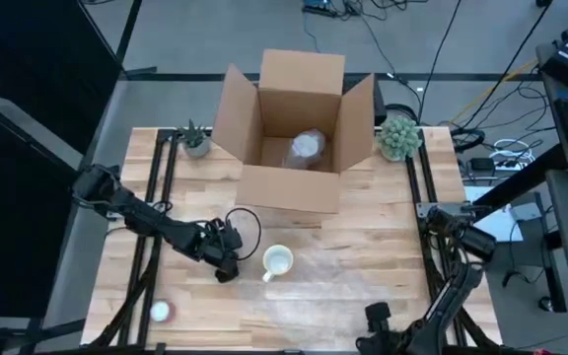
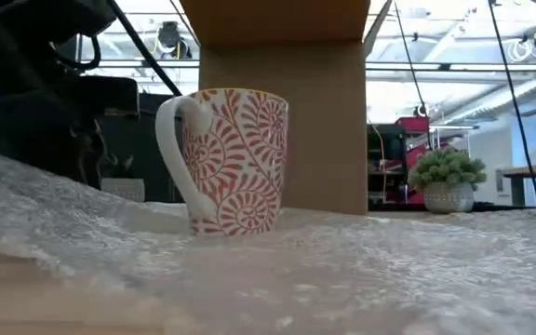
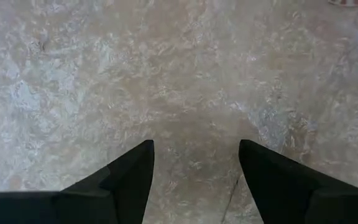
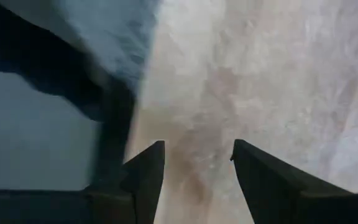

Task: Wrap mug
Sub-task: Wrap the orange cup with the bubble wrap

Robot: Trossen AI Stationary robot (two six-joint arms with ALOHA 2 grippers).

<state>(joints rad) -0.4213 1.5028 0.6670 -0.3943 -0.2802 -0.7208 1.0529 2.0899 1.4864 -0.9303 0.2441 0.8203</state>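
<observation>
A white mug [image 1: 277, 261] with a red leaf pattern [image 2: 235, 163] stands upright on a clear bubble wrap sheet [image 1: 333, 281] spread over the wooden table. Its handle points toward the near left. My left gripper [image 1: 227, 268] hovers just left of the mug, low over the wrap [image 3: 166, 81]. It is open [image 3: 196, 146], with nothing between its fingers. My right gripper [image 1: 373, 320] is at the table's near edge, right of the mug. It is also open [image 4: 197, 146], over the wrap's near border [image 4: 260, 74].
An open cardboard box [image 1: 294, 128] stands at the table's far middle, with a bubble-wrapped bundle [image 1: 306, 148] inside. Small potted plants sit at the far left [image 1: 195, 140] and far right [image 1: 399, 136]. A small white round object [image 1: 160, 312] lies at the near left.
</observation>
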